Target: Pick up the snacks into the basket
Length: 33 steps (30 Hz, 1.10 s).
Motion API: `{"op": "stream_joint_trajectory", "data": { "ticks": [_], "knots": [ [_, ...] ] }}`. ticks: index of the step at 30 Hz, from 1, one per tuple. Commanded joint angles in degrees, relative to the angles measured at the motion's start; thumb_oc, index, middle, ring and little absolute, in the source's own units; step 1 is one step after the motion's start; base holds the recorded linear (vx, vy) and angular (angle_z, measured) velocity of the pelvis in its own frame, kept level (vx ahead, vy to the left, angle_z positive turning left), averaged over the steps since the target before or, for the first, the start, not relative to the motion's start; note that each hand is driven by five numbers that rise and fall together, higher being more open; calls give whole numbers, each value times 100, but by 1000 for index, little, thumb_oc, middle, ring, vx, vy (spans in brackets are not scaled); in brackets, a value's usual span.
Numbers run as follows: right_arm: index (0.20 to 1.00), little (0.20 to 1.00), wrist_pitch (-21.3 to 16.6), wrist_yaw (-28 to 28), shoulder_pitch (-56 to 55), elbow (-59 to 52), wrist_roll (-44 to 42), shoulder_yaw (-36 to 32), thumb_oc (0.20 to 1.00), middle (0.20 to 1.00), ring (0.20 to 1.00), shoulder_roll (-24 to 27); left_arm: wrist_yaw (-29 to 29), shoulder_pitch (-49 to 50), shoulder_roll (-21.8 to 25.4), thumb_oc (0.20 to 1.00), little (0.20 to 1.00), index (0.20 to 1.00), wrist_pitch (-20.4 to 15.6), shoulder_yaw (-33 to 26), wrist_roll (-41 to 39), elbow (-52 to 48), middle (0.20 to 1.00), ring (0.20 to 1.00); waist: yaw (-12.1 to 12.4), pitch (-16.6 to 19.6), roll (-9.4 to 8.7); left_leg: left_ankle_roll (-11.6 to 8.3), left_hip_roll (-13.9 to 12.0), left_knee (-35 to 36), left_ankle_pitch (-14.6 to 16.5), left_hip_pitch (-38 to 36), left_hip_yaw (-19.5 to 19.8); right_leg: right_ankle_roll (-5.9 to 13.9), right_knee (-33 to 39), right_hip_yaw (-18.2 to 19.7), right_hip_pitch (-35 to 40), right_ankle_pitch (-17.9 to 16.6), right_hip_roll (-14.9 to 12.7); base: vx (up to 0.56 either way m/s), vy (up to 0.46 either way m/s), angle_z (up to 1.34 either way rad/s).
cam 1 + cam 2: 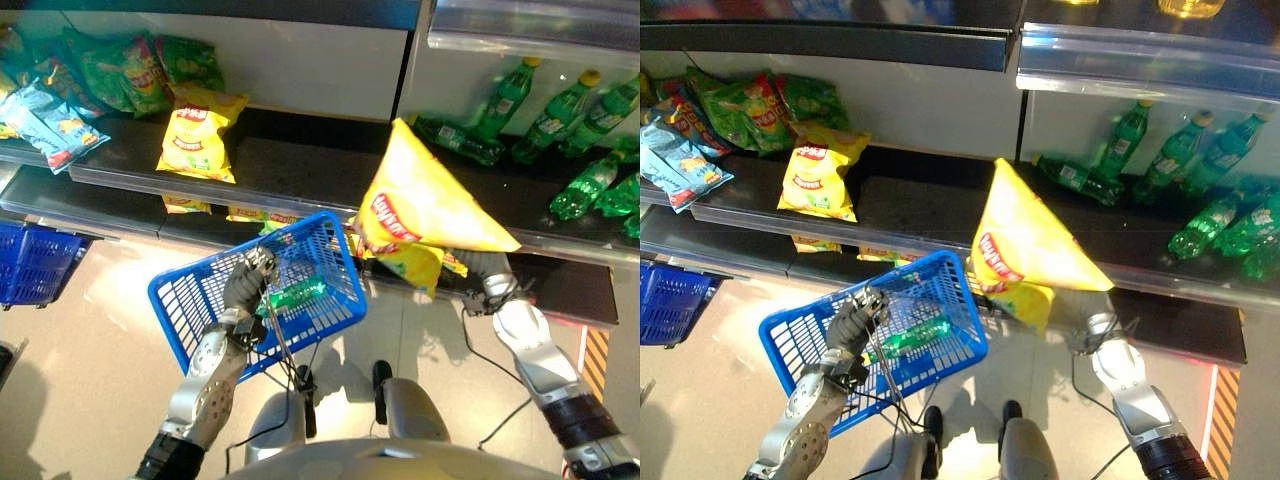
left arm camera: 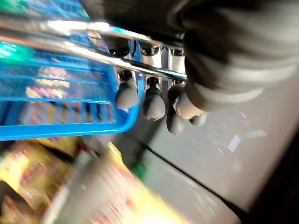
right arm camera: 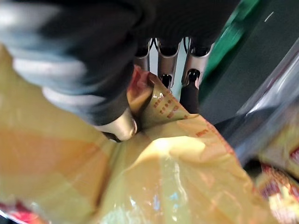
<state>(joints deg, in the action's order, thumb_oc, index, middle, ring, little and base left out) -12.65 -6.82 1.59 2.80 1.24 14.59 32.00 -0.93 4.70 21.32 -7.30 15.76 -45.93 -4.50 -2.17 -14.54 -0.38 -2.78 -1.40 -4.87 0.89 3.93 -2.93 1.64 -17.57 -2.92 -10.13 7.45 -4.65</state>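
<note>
My right hand [image 3: 120,127] is shut on a big yellow snack bag [image 1: 425,205], with thumb and fingers [image 3: 189,88] pinching its crimped edge. The bag hangs tilted in front of the shelf, just right of the blue wire basket [image 1: 185,310] and a little above its rim. My left hand [image 1: 250,280] has its fingers [image 2: 154,100] curled round the basket's metal handle [image 2: 93,51] and holds the basket up over the floor. A green bottle [image 1: 295,295] lies inside the basket.
On the dark shelf [image 1: 290,165] behind lie another yellow snack bag [image 1: 200,135], green bags [image 1: 140,70] and blue bags [image 1: 50,120] at the left. Several green bottles [image 1: 560,115] lie at the right. A second blue basket [image 1: 35,260] sits far left. More yellow bags [image 1: 255,213] lie below.
</note>
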Motion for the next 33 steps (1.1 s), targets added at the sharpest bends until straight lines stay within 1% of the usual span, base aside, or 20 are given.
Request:
{"op": "stream_joint_trajectory", "data": {
  "ticks": [1,2,5,8,9,10,12,13,15,16,17,19,20,21,22,24,30,31,32,33],
  "knots": [
    [200,200,-363,334,653,179,361,670,200,200,200,57,500,-1100,149,200,200,200,-580,235,-207,-1079,200,200,147,408,-123,-73,23,-303,186,279,325,425,968,-349,580,-185,78,-62,58,28],
    [200,200,-373,330,666,197,362,680,200,200,200,52,501,-1099,150,200,200,200,-579,230,-207,-1080,200,200,130,410,-123,-73,26,-303,184,285,338,426,972,-363,581,-185,76,-32,72,68],
    [200,200,-282,473,864,795,755,1280,200,200,200,22,522,-1244,124,200,200,200,-565,465,-222,-1073,200,200,255,377,-123,-4,122,-258,223,287,487,456,971,-449,612,-200,-12,12,84,48],
    [200,200,-152,461,1147,1432,996,1733,200,200,200,-173,452,-1649,94,200,200,200,-594,770,-258,-1118,200,200,405,177,-134,25,216,-407,210,522,644,475,810,-566,445,-208,-115,-102,56,23],
    [200,200,-124,411,1250,1725,1042,1841,200,200,200,-308,410,-1831,47,200,200,200,-611,897,-294,-1112,200,200,465,103,-124,31,253,-451,184,647,724,478,738,-641,357,-212,-159,-107,41,36],
    [200,200,-60,353,1308,1988,1085,1894,200,200,200,-400,372,-1981,-14,200,200,200,-622,997,-324,-1109,200,200,529,39,-109,33,289,-470,165,734,786,481,721,-705,313,-221,-198,-79,27,47],
    [200,200,-13,244,1382,2294,1174,1969,200,200,200,-500,333,-2124,-88,200,200,200,-624,1119,-341,-1095,200,200,581,-26,-86,39,329,-492,144,821,851,476,692,-777,270,-227,-229,-64,27,45],
    [200,200,50,124,1439,2613,1206,1969,200,200,200,-684,273,-2309,-160,200,200,200,-633,1220,-368,-1103,200,200,631,-92,-55,43,388,-477,108,902,959,480,680,-881,237,-236,-267,-72,42,26],
    [200,200,75,70,1499,2796,1257,2005,200,200,200,-747,236,-2406,-193,200,200,200,-644,1283,-381,-1110,200,200,656,-130,-41,42,411,-486,88,956,1005,486,652,-917,198,-237,-288,-46,34,37],
    [200,200,155,4,1562,3061,1220,1990,200,200,200,-852,196,-2559,-251,200,200,200,-633,1409,-408,-1194,200,200,742,-243,15,45,463,-482,25,1068,1072,496,632,-985,148,-253,-337,-55,42,40],
    [200,200,147,-16,1598,3132,1223,2007,200,200,200,-913,196,-2609,-297,200,200,200,-620,1451,-423,-1233,200,200,762,-265,57,57,496,-472,6,1131,1155,490,580,-1056,83,-247,-381,-49,51,21],
    [200,200,168,-54,1693,3325,1239,2062,200,200,200,-992,184,-2663,-357,200,200,200,-605,1545,-479,-1246,200,200,801,-300,101,67,540,-466,-7,1167,1200,499,560,-1109,67,-248,-419,0,36,43],
    [200,200,250,-145,1910,3655,1275,2112,200,200,200,-1136,202,-2719,-368,200,200,200,-559,1684,-585,-1341,200,200,883,-359,179,68,587,-450,-35,1215,1263,510,533,-1159,25,-249,-454,-5,25,45],
    [200,200,245,-149,1918,3667,1276,2113,200,200,200,-1143,201,-2722,-364,200,200,200,-559,1684,-586,-1342,200,200,880,-361,176,68,588,-451,-35,1218,1265,510,531,-1162,23,-248,-455,-26,41,26],
    [200,200,342,-285,2194,3945,1223,2091,200,200,200,-1280,205,-2758,-367,200,200,200,-530,1818,-691,-1460,200,200,949,-437,263,72,620,-464,-57,1273,1274,516,478,-1192,-38,-257,-487,-18,28,21],
    [200,200,357,-330,2318,4052,1152,2063,200,200,200,-1357,196,-2767,-369,200,200,200,-514,1853,-733,-1487,200,200,978,-459,284,75,622,-458,-60,1285,1278,526,467,-1187,-64,-262,-497,-13,33,20],
    [200,200,650,-712,3566,4947,996,2143,200,200,200,-1810,142,-2891,-360,200,200,200,-377,2271,-952,-1699,200,200,1235,-665,517,88,666,-453,-140,1432,1307,536,345,-1198,-272,-310,-547,-35,22,6],
    [200,200,730,-780,4029,5374,855,2095,200,200,200,-1874,146,-2962,-372,200,200,200,-304,2382,-1014,-1720,200,200,1312,-729,586,82,680,-451,-174,1476,1338,536,321,-1232,-312,-313,-564,-47,0,2],
    [200,200,725,-781,4041,5385,853,2093,200,200,200,-1878,146,-2968,-370,200,200,200,-303,2381,-1014,-1719,200,200,1311,-735,585,82,680,-452,-174,1477,1339,536,320,-1234,-312,-312,-564,-42,-2,6],
    [200,200,773,-806,4303,5646,829,2089,200,200,200,-1888,146,-2994,-377,200,200,200,-272,2434,-1026,-1721,200,200,1361,-762,621,84,692,-449,-187,1494,1362,535,289,-1262,-336,-311,-574,-29,-14,10]
  ]
}}
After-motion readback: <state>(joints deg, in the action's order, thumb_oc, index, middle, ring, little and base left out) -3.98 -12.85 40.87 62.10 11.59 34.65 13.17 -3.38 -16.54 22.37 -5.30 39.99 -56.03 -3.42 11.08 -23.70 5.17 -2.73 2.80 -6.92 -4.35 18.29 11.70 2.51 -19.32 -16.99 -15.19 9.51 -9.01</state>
